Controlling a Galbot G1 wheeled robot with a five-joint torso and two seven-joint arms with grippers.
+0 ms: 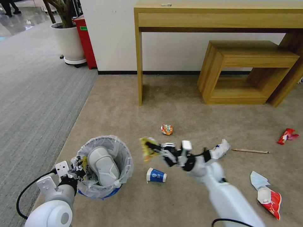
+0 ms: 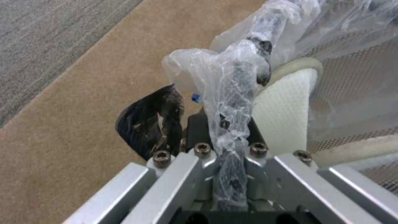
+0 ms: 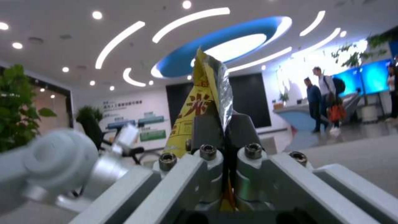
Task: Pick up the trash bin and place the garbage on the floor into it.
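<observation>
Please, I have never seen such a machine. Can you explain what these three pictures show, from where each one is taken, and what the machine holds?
It is a wheeled robot with two arms. The head view looks down at a beige carpet. The other two views are from cameras on its wrists. The left gripper is shut on the rim of the trash bin, which has a white slipper inside. The right gripper is shut on a yellow wrapper, carried beside the bin. On the carpet lie a blue paper cup, red wrappers, a mask and a wooden stick.

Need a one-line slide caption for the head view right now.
Left gripper grips the lined trash bin rim while right gripper carries a yellow wrapper toward it.
</observation>
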